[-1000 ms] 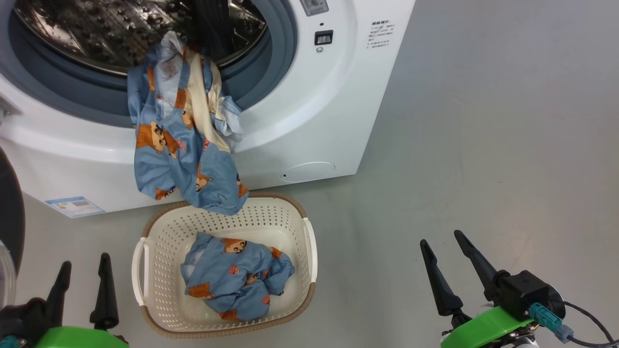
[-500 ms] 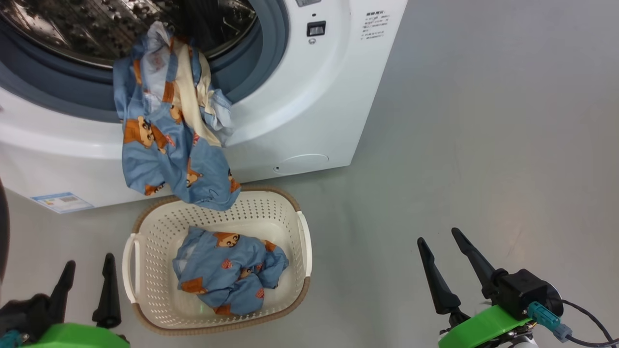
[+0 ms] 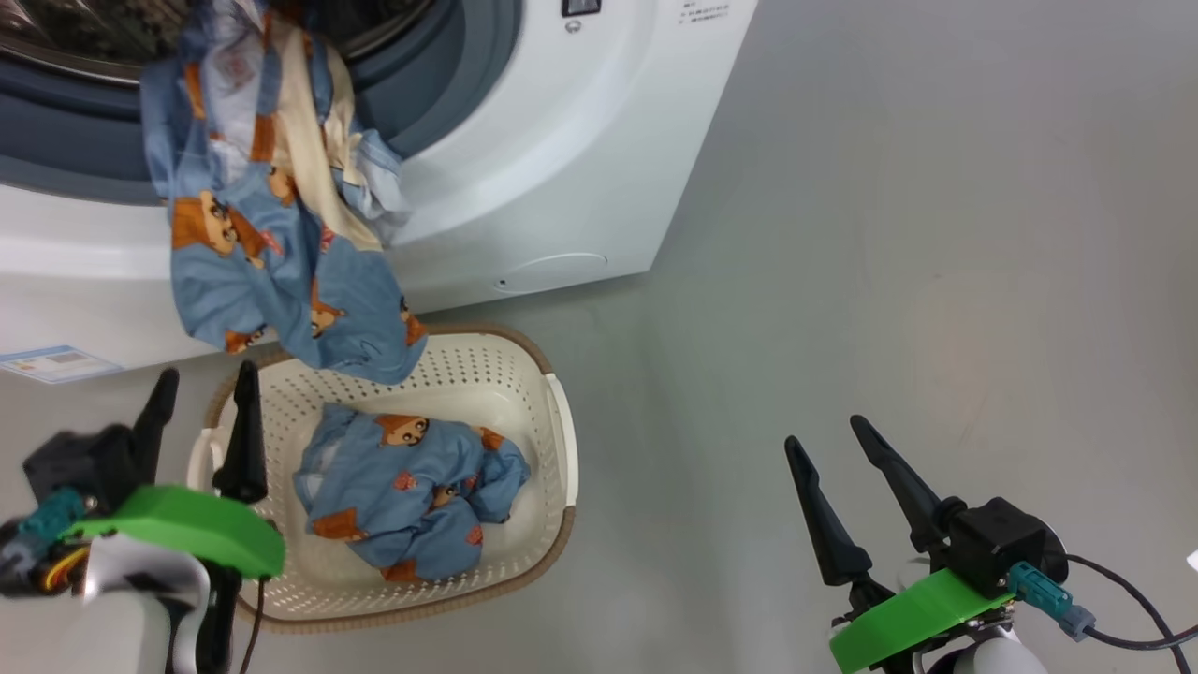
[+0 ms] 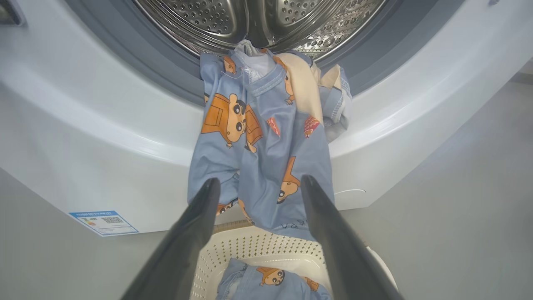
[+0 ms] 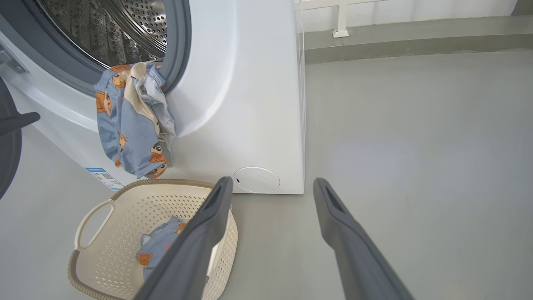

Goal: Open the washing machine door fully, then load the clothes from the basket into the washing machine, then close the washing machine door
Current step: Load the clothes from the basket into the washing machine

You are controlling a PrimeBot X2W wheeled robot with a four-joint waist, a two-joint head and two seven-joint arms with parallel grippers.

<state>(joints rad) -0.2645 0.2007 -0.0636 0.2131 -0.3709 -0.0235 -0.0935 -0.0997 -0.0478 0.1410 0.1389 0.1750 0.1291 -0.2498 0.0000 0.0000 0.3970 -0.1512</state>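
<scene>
Fingers of the left gripper (image 3: 208, 374) are standing spread apart at the lower left of the head view, gripping nothing, with one finger overlapping the left rim of the basket (image 3: 487, 374). The basket is sitting on the grey floor (image 3: 889, 234) just in front of the washing machine (image 3: 524, 168). A crumpled blue cartoon-print garment (image 3: 402, 487) is lying inside it. A second blue garment (image 3: 271, 271) is hanging out of the machine's opening, draping over the grey gasket (image 3: 421, 84) and down the white front, its hem dangling over the basket's far rim. Further right, the right gripper (image 3: 825, 431) is hovering over bare floor, well apart from the basket, its fingers also parted and empty.

The left wrist view is looking straight at the hanging garment (image 4: 258, 137), which is showing between the tips of the left gripper (image 4: 260, 180); whether they are touching the cloth cannot be told. That view is also showing the steel drum (image 4: 266, 21) and the blue sticker (image 4: 102, 221). The right wrist view is taking in the machine's side, the round flap (image 5: 257, 180) between the tips of the right gripper (image 5: 272, 180), and a dark curved sliver of the washing machine door (image 5: 6, 166) at its left edge, swung clear of the opening.
</scene>
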